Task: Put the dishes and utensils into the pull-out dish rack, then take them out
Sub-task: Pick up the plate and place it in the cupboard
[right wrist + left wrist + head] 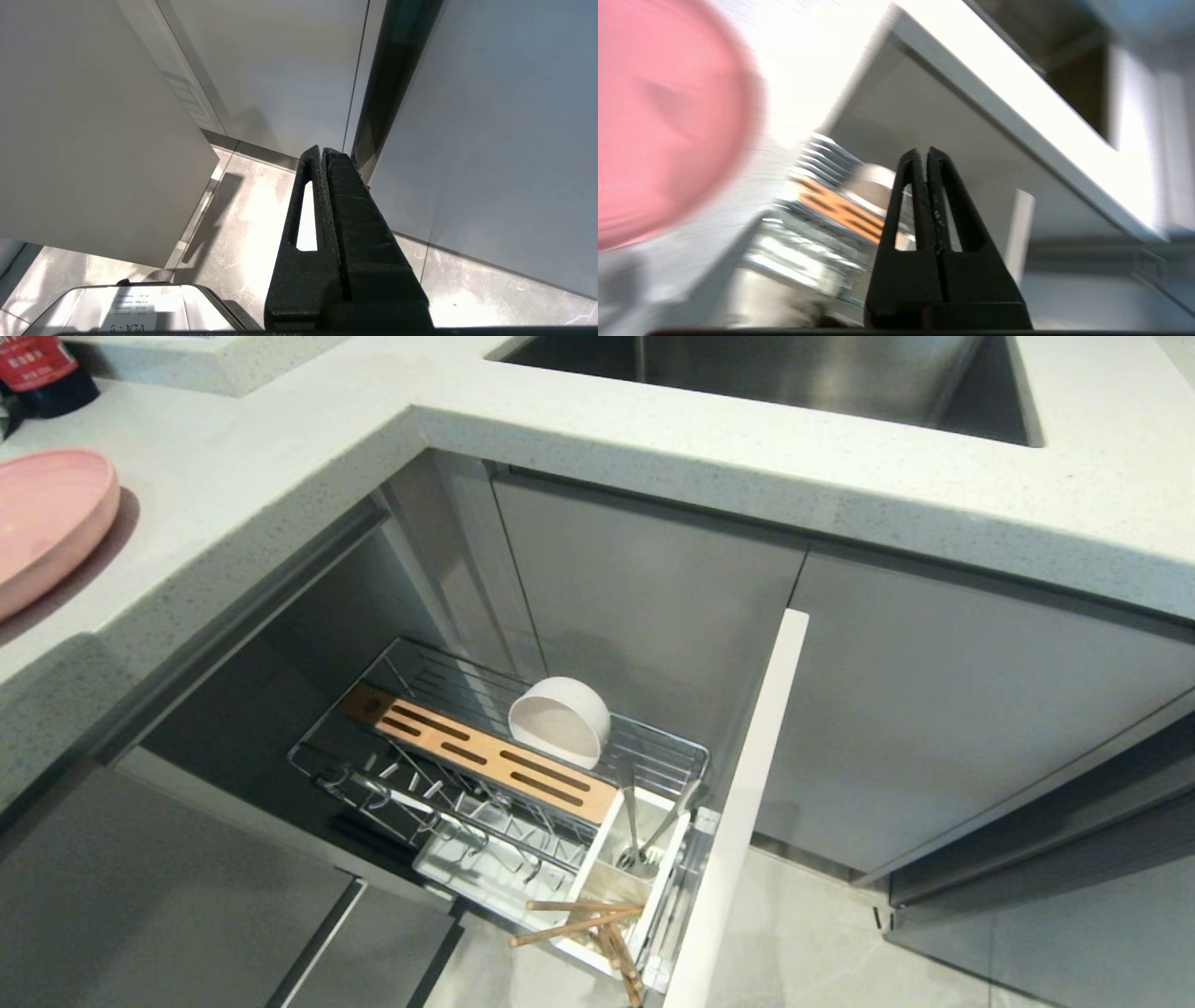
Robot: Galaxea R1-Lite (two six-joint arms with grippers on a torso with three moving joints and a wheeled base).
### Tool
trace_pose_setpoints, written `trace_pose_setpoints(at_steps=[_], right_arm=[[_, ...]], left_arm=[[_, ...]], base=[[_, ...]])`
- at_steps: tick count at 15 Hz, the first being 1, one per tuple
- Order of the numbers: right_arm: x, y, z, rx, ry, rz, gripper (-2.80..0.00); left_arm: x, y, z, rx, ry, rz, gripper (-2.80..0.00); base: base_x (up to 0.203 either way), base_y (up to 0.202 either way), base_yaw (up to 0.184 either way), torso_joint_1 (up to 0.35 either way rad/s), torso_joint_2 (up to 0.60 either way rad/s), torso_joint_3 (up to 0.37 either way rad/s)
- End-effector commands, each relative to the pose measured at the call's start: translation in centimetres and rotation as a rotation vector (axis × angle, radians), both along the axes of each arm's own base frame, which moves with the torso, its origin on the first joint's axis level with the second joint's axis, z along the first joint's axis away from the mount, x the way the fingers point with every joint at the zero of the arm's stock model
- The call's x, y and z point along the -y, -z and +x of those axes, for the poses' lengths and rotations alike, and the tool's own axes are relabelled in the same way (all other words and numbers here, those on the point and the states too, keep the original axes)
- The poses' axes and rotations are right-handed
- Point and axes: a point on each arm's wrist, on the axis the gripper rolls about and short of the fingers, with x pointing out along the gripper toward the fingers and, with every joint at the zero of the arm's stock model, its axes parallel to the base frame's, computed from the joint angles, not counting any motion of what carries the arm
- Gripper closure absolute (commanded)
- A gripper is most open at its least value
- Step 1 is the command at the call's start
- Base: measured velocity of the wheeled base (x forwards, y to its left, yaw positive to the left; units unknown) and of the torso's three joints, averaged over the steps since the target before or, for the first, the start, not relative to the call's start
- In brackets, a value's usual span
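I see the pull-out dish rack (pixel 523 775) drawn out from under the counter (pixel 653 439), its grey cabinet front (pixel 747 803) standing edge-on at the right end of the basket. The white bowl (pixel 560 721) sits on its side in the back part of the rack, mouth facing toward me, just behind the slotted wooden strip (pixel 481 761). The white utensil caddy (pixel 611 863) is at the end nearest the cabinet front. The spoon (pixel 631 821) stands in its rear compartment beside another metal utensil, handles up. The chopsticks (pixel 588 919) lie tilted and crossed in the front compartment, their ends sticking out over the caddy edge. The pink plate (pixel 42 527) rests on the counter at the far left, well apart from the rack.

Neither arm shows in my head view. On the left wrist camera, the left gripper (pixel 927 154) has its fingers pressed together with nothing between them; past it I make out the pink plate (pixel 658 121), blurred, and the rack (pixel 822 210) lower down. The right gripper (pixel 322 151) is also closed and empty, pointing at the floor tiles (pixel 243 219) beside the cabinet doors (pixel 490 140)
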Motion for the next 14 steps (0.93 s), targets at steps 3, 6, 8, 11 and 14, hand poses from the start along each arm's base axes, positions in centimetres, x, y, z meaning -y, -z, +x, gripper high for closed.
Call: trace_pose_setpoints(at_steps=[3,6,8,11,14], right_arm=[[0.0,0.0,0.0,0.000,0.001,0.000,0.00],[0.0,0.0,0.0,0.000,0.000,0.000,0.00],[0.0,0.0,0.0,0.000,0.000,0.000,0.00],[0.0,0.0,0.0,0.000,0.000,0.000,0.00],[0.0,0.0,0.0,0.000,0.000,0.000,0.00]], left_arm=[[-1.0,0.9,-0.2,-0.003,-0.261,0.164,0.00],[-2.6,1.4,4.2,-0.048,-0.391,0.214,0.00],[-3.2,1.9,6.5,-0.095,-0.390,0.234,0.00],[-3.0,2.0,8.3,-0.114,-0.332,0.229,-2.80],[-3.3,2.3,9.6,-0.138,-0.321,0.226,-2.80]], base=[[0.000,0.000,0.000,0.000,0.00,0.000],[0.000,0.000,0.000,0.000,0.00,0.000],[0.000,0.000,0.000,0.000,0.00,0.000],[0.000,0.000,0.000,0.000,0.00,0.000],[0.000,0.000,0.000,0.000,0.00,0.000]])
